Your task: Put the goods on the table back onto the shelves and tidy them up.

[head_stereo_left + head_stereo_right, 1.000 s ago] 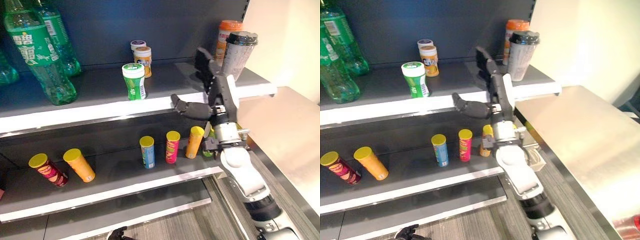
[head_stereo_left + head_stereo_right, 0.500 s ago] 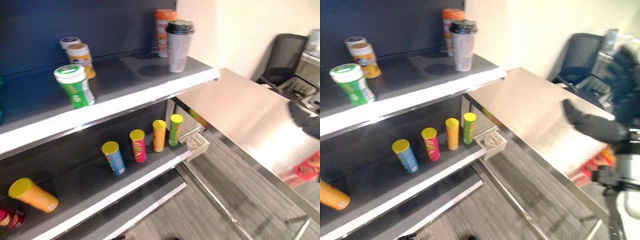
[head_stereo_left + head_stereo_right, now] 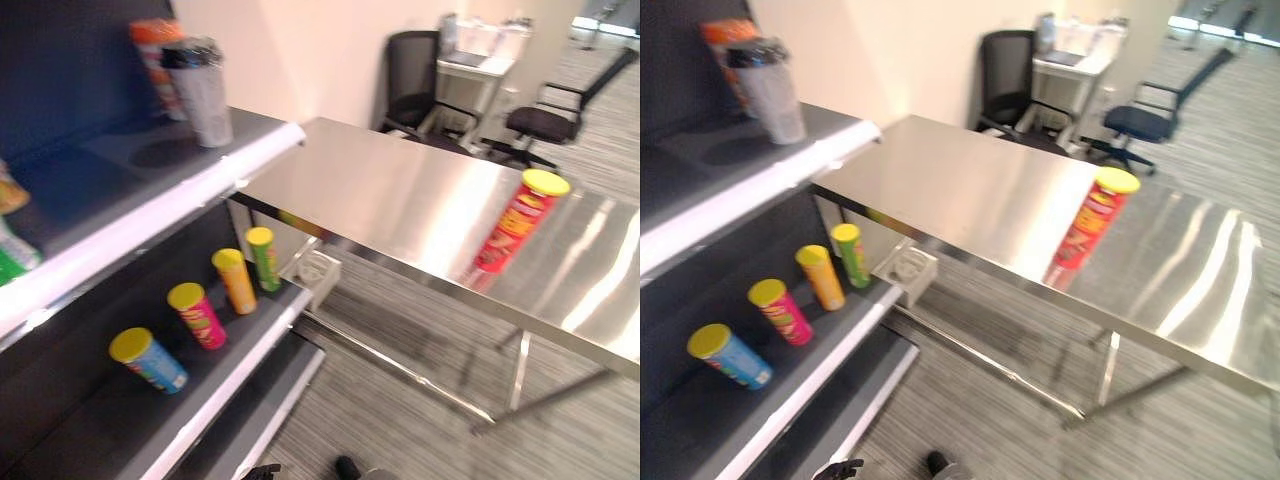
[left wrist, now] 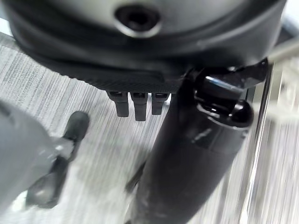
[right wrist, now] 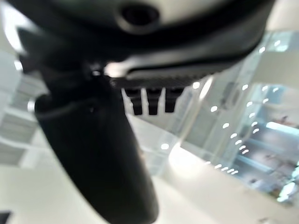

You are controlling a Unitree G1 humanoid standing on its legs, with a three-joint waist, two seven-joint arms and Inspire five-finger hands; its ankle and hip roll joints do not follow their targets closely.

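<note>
The steel table [image 3: 400,200] stands to the right of the shelving unit [image 3: 150,200], its near corner just beside the end of the upper shelf. One red crisp tube with a yellow lid [image 3: 515,222] stands upright on the table, toward its right part, well apart from the shelves. On the upper shelf a clear tumbler with a dark lid [image 3: 200,90] stands near the right end, with an orange-lidded container [image 3: 150,45] just behind it. On the lower shelf four small tubes with yellow lids stand in a row, all upright: blue [image 3: 147,359], pink [image 3: 196,314], orange [image 3: 233,280] and green [image 3: 263,257], left to right. A small white box [image 3: 315,270] sits beyond the right end of that shelf. Two dark office chairs [image 3: 415,75] stand beyond the table. The left hand [image 4: 205,140] shows in its wrist view above striped grey flooring; its fingers are straight and spread, holding nothing. The right hand [image 5: 103,154] shows in its wrist view, thumb extended and fingers straight, empty.
</note>
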